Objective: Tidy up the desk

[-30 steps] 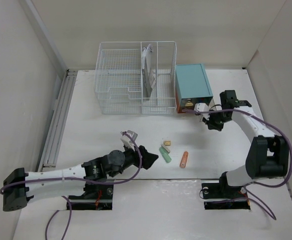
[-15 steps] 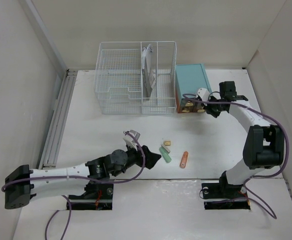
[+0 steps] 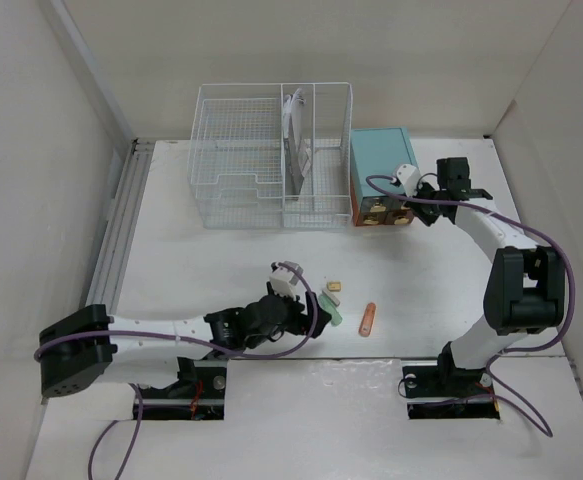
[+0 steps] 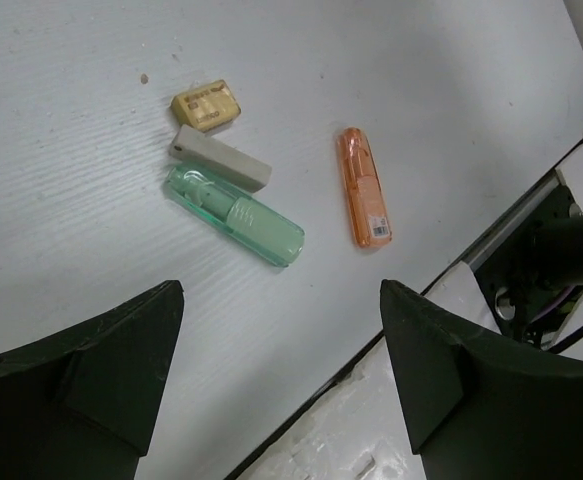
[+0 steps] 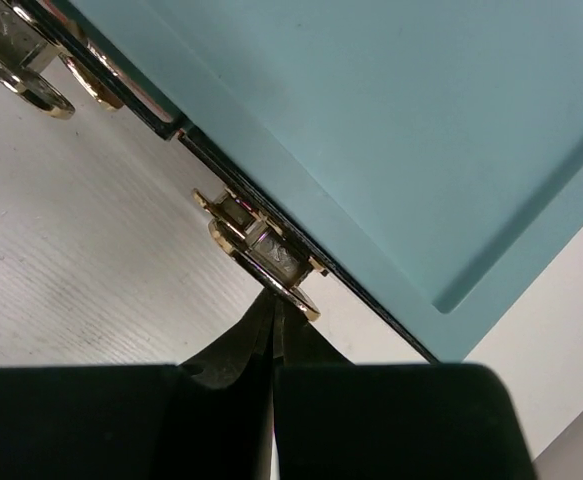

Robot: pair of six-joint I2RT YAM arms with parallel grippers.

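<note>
- Left end effector (image 4: 281,300) hangs wide open and empty above the green tube (image 4: 233,213), white eraser (image 4: 219,158) just beside it
- Right end effector (image 5: 272,305) is pinched shut, tips at the brass pull (image 5: 261,250) of the teal cabinet (image 5: 391,120)
- The surface (image 3: 201,270) spreads under both arms, clutter near its front edge
- Looks like pick-up time: the next move calls for going right and down, closing on the tube alone
</note>
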